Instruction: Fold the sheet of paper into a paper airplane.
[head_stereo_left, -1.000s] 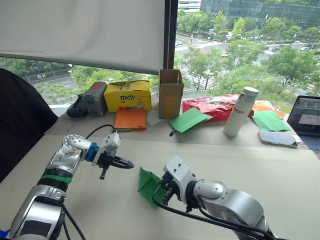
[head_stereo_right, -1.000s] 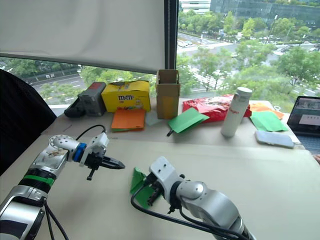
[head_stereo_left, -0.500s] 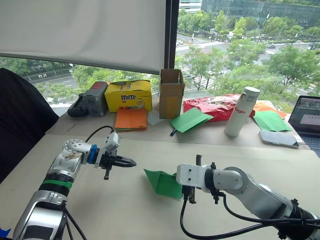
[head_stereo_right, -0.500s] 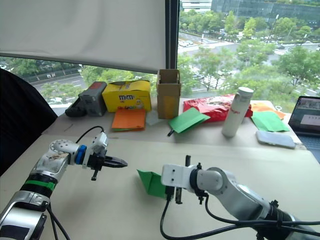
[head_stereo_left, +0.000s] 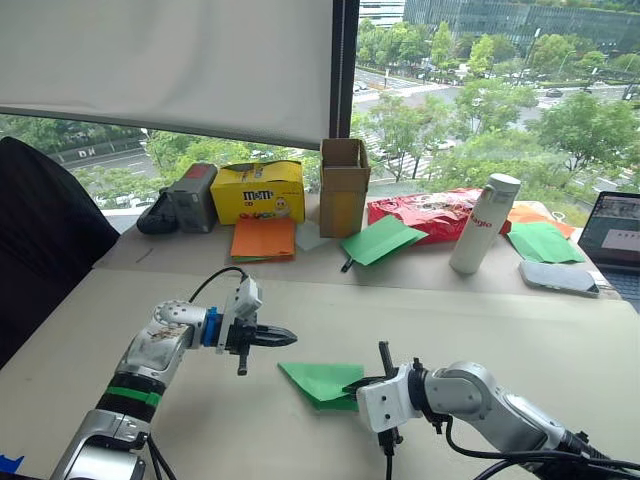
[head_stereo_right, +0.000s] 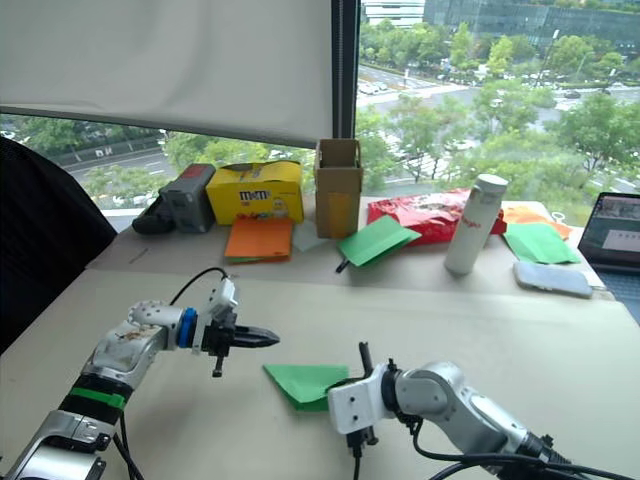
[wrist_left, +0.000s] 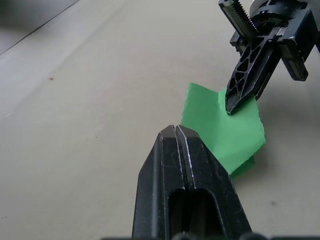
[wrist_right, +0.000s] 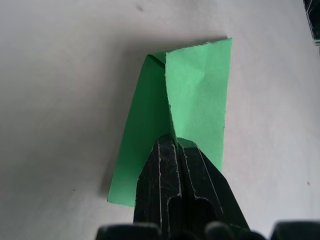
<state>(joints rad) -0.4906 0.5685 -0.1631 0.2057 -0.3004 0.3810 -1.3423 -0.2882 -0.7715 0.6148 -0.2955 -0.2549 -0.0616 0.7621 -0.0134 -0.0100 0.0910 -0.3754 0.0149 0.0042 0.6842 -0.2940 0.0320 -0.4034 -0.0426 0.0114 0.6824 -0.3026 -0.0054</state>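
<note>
While the folded green sheet of paper (head_stereo_left: 322, 383) is held partly raised off the table (head_stereo_left: 520, 330), the right gripper (head_stereo_left: 352, 386) pinches its edge with both fingers pressed together. Its fingertips (wrist_left: 235, 102) grip the paper between them. At about nine o'clock from the paper, the left gripper (head_stereo_left: 285, 338) hovers near it, apart, pointing at it with fingers squeezed together and holding nothing.
</note>
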